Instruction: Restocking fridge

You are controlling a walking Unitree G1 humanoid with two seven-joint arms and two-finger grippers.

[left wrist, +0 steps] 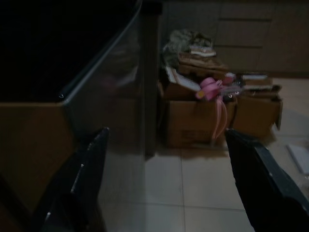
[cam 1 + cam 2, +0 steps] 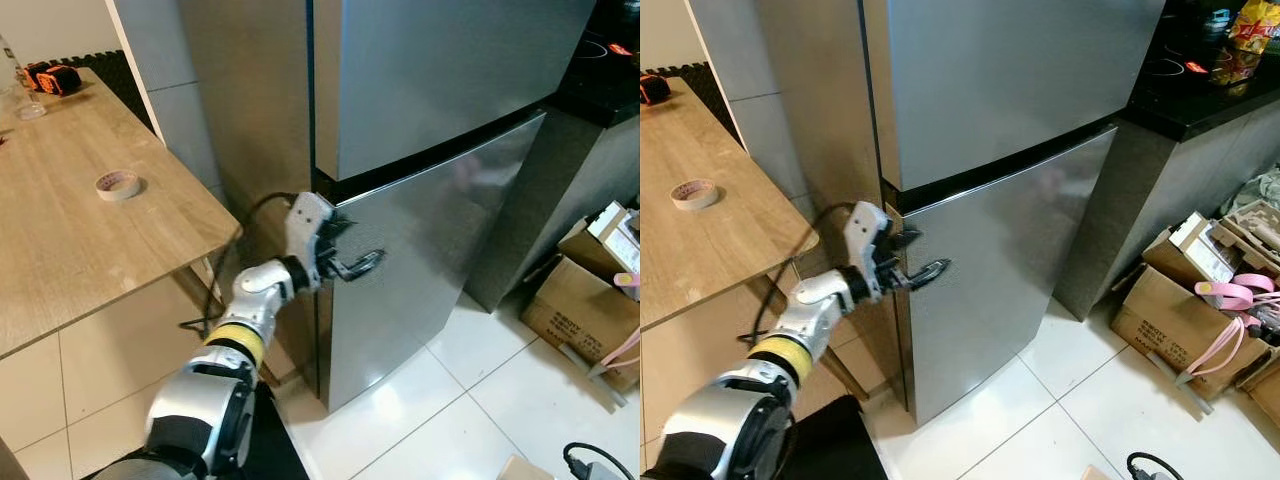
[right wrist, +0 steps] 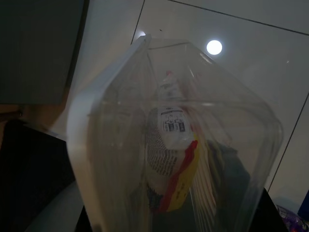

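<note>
A silver two-door fridge stands ahead, and its lower door looks closed. My left gripper is open at the left edge of that lower door, just under the dark gap between the doors. Its fingers are just off the steel front. In the left wrist view the two black fingers stand wide apart, one beside the door's surface. The right wrist view looks into a clear plastic container with packaged food inside, held close in my right gripper.
A wooden table with a roll of tape stands close on the left. A black cable hangs beside the fridge. Cardboard boxes with clutter lie on the white tiled floor at right, below a black counter.
</note>
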